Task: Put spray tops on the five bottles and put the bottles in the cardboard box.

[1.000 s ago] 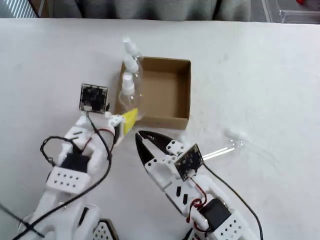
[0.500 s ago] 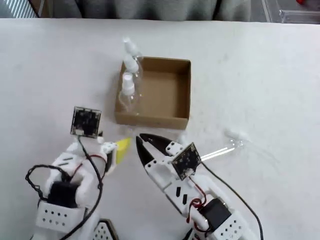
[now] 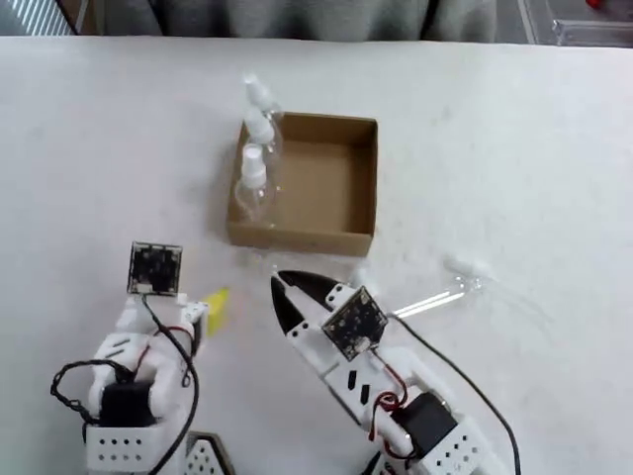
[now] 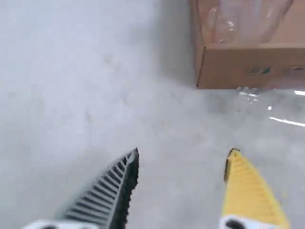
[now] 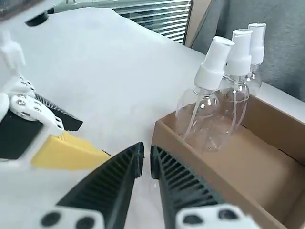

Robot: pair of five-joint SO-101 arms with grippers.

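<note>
Three views, one overhead and two wrist-mounted, and you get the cardboard box [image 3: 297, 237] in all of them.
Your high view looks steeply down on the table [image 3: 514, 119] from well above, with both arms at its near edge. Your left wrist view sits low over the table and faces forward between the left fingers [image 4: 248, 191] to the box's near corner. Your right wrist view looks along the right fingers [image 5: 119, 176], close in on the box's open top. It also catches the left fingers, as the high view does.

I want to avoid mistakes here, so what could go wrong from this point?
The left end effector and right end effector are close; they may collide.
The spray top lies flat; grasping its thin tube might bend it.
Adding a bottle could tip the three bottles in the box.
</note>
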